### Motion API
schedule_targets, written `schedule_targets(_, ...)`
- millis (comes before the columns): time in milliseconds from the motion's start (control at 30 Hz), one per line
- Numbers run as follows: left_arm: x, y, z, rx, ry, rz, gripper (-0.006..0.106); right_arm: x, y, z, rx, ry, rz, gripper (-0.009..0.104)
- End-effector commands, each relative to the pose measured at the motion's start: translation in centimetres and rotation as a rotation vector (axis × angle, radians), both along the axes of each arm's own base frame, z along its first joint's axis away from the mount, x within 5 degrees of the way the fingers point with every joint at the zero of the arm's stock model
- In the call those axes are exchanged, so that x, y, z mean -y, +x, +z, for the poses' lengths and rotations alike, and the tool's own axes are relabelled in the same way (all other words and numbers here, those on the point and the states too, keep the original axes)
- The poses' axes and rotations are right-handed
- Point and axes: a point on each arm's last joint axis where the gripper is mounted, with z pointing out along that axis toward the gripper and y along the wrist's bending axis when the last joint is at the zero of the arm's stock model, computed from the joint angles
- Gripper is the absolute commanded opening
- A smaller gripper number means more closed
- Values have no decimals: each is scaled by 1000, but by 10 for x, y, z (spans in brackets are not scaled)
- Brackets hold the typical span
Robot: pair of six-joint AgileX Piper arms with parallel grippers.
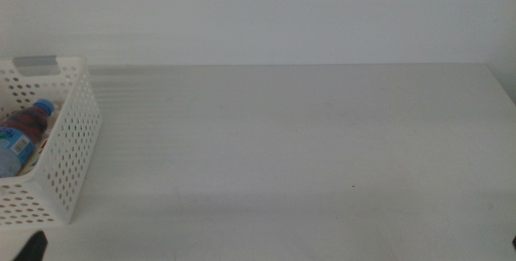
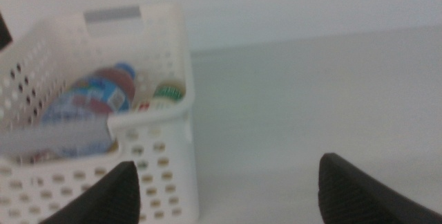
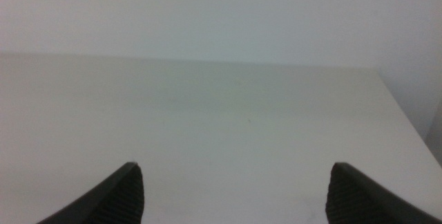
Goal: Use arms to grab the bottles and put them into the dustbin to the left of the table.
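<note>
Middle view: you see the table (image 1: 306, 148) as a plain white top, with the dustbin (image 1: 68, 144) standing at its left end, partly cut off by the picture's edge.
Dustbin: a white basket with round holes in its walls and a grey patch (image 1: 35, 62) on its far rim.
Bottles, middle view: the blue-capped water bottle (image 1: 20, 132) lies inside the dustbin, cap toward the far wall; something dark red shows just behind it, but you cannot tell what it is from here.
Bottles, left wrist view: you see the water bottle (image 2: 90, 99) lying in the basket (image 2: 169, 65), and beside it a container with a green collar and pale top (image 2: 168, 92); the picture is blurred, so finer detail is lost.
Left gripper: your left gripper (image 2: 228, 189) hangs just beside the dustbin's near corner, jaws spread wide apart with nothing between them; in the middle view only a dark tip (image 1: 32, 247) shows at the bottom left.
Right gripper: your right gripper (image 3: 235, 196) moves over bare table near the right end, jaws likewise wide apart and holding nothing.
</note>
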Motion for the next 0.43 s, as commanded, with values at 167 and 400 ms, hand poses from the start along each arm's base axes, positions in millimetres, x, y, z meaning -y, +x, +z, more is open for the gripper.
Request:
schedule_targets(167,-1,1,-9,49,-44,21,81,1,-1,-2,61,-9,-16,79)
schedule_targets(400,-1,1,-11,33,-48,20,81,1,-1,-2,59,-9,-16,79)
